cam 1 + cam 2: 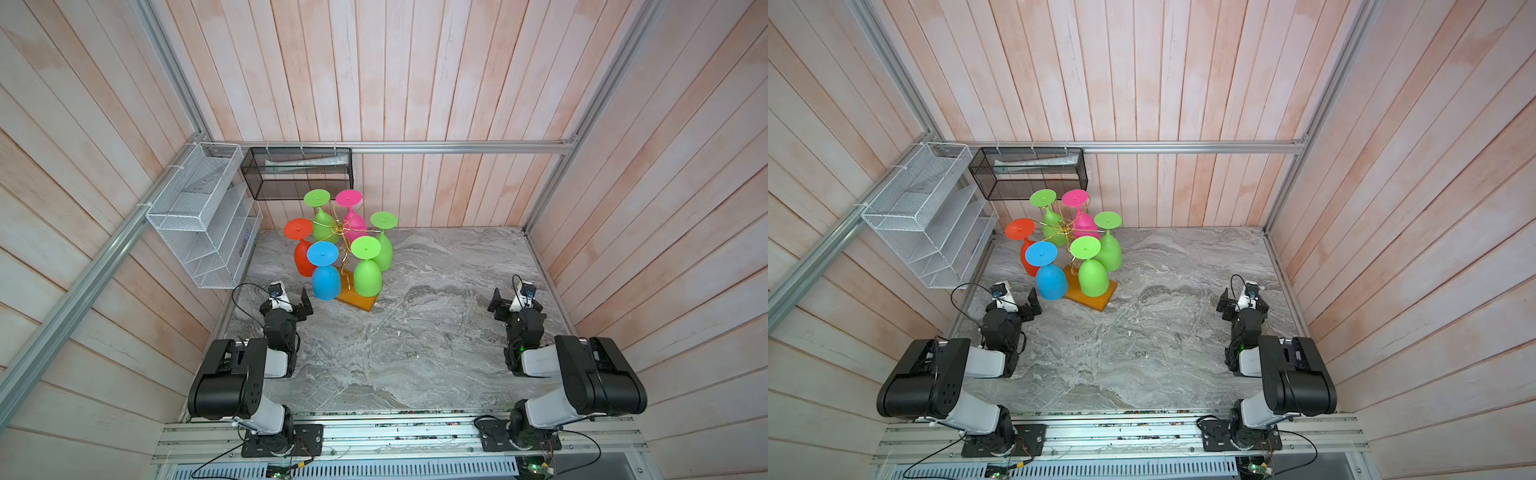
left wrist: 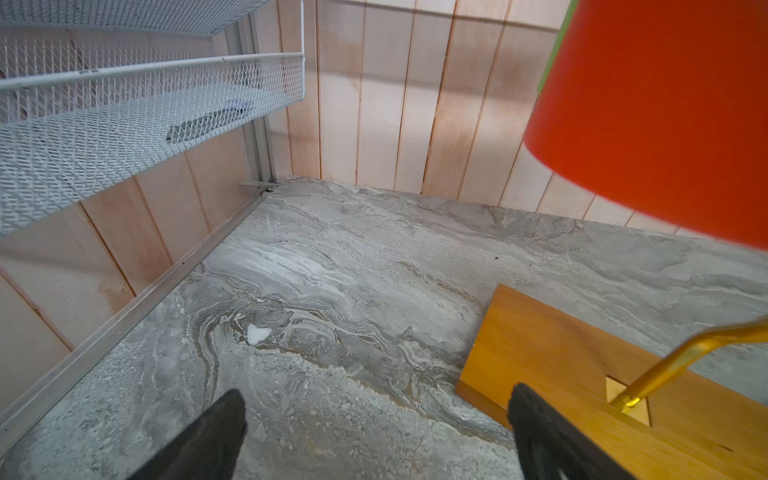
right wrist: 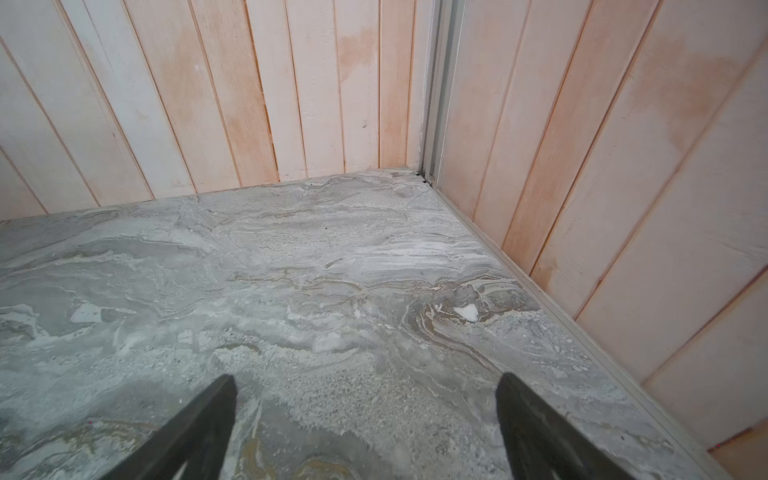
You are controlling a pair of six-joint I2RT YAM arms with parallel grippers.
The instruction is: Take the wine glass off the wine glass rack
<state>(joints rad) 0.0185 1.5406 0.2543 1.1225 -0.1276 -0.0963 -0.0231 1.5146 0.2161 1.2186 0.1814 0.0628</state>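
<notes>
Glasses number six on the wine glass rack (image 1: 339,227), all hanging bowl-down: three green ones (image 1: 366,277), one pink glass (image 1: 349,198), one red glass (image 1: 299,229) and one blue glass (image 1: 326,283). That single rack stands on its wooden base (image 1: 358,302) at the back left of the marble tabletop (image 1: 436,353), close to the wall. Two baskets hang nearby, a white mesh shelf (image 1: 195,216) and a black mesh basket (image 1: 297,174).

Something pale lies in the black basket, too faint for me to name. A dark item on the white shelf (image 2: 199,124) is equally unclear. From my left wrist, the red bowl (image 2: 648,124) and the base (image 2: 561,365) are cut off at the frame edge.

My left gripper (image 1: 306,306) is spread wide and holds nothing. It sits just beside the blue bowl, and one finger (image 2: 540,432) overlaps the base, though I cannot tell whether they touch. My right gripper (image 3: 365,384) is also spread wide and holds nothing, low over bare marble, well apart from the rack.
</notes>
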